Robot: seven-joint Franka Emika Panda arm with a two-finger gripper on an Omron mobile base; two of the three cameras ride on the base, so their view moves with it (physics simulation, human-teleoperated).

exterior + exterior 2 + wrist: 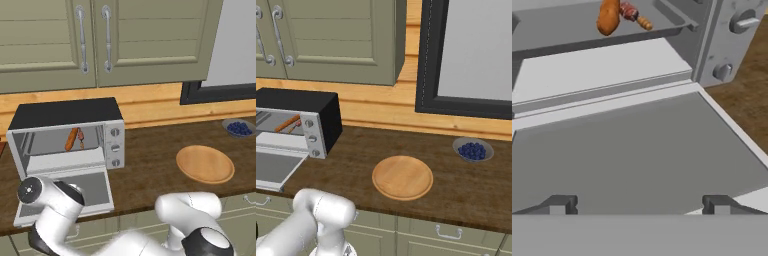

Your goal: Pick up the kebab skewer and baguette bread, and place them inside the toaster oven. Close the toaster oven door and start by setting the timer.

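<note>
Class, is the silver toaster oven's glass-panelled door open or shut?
Open: the silver-framed glass door lies folded down flat on the wooden counter, exposing the oven's interior.

Olive cabinets (95,40) above dark wood counter (356,165), black-framed window (471,55)

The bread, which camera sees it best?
The hand view: the bread looks big and close inside the toaster oven, beside the skewer. The left base view shows it small but whole; the right base view shows an orange sliver.
</note>
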